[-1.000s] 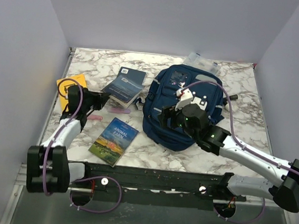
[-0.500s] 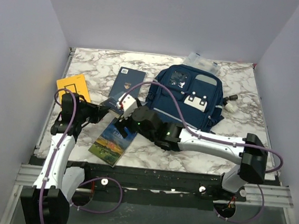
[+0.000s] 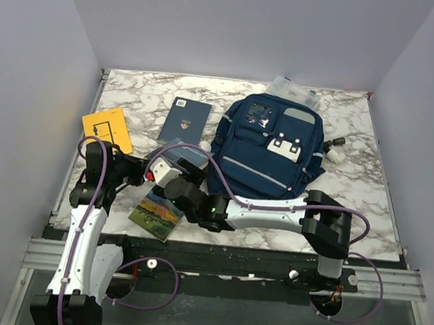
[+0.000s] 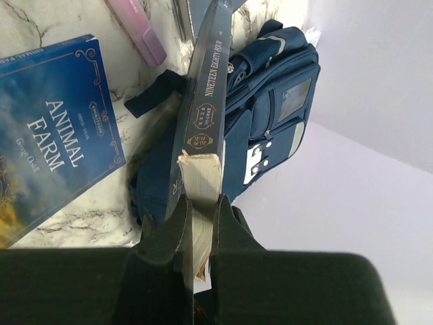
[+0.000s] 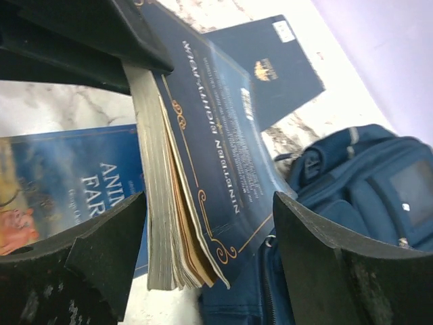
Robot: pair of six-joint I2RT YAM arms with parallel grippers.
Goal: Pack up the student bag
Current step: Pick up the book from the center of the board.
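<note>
The student bag (image 3: pixel 268 148) lies flat on the marble table, right of centre, navy with grey stripes and a white patch; it also shows as the bag (image 4: pixel 277 88) and the bag (image 5: pixel 365 189). My left gripper (image 4: pixel 201 206) is shut on the page edge of a dark blue paperback (image 4: pixel 206 115), holding it on edge above the table. In the top view the left gripper (image 3: pixel 133 170) is left of centre. My right gripper (image 5: pixel 206 203) is open, its jaws straddling the paperback (image 5: pixel 210 156) without touching it.
An Animal Farm book (image 3: pixel 157 210) lies near the front edge under the grippers. A dark blue booklet (image 3: pixel 184 119) and a yellow notebook (image 3: pixel 106 129) lie further back on the left. A pink marker (image 4: pixel 139 30) lies beside them. A clear plastic box (image 3: pixel 293 91) stands behind the bag.
My right arm swung left from over the bag to the paperback. The left arm drew back toward the near edge, still gripping the paperback.
</note>
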